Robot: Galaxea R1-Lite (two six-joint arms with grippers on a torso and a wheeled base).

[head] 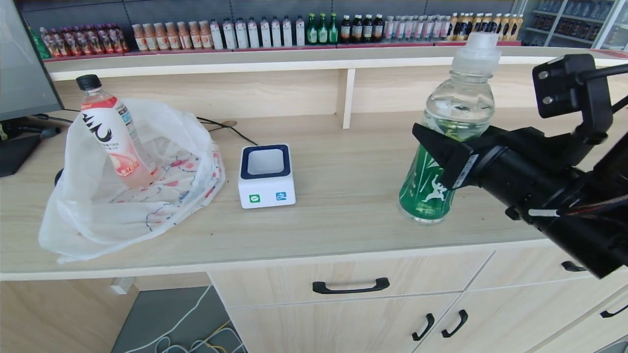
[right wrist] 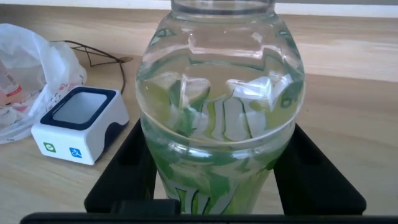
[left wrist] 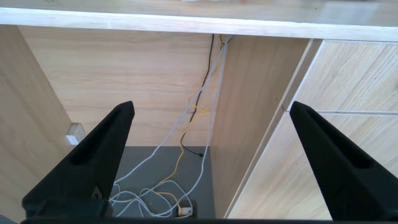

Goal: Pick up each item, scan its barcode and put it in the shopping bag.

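Clamping green bottle (head: 431, 189) mid-body: right end effector (head: 444, 147), bottle nearly upright.

Counter (head: 343, 215): runs left to right before me; drawers (head: 351, 287) under its right part, an open bay under its left
Shopping bag (head: 93, 215): on the counter, far left
Bagged bottle (head: 115, 142): inside the shopping bag, tilted, its neck above the bag's rim
Scanner (head: 266, 175): on the counter, just right of the shopping bag
Held bottle (head: 458, 105): upright between the fingers of my right gripper (head: 441, 149), well right of the scanner, near the counter's front edge
Shelf bottles (head: 294, 32): in a row on the ledge behind the counter
Monitor (head: 24, 59): far left, behind the shopping bag
Left gripper (left wrist: 211, 109): below the counter, facing the open bay, fingers spread wide
Cables (left wrist: 186, 155): hanging down the bay's back wall to the floor
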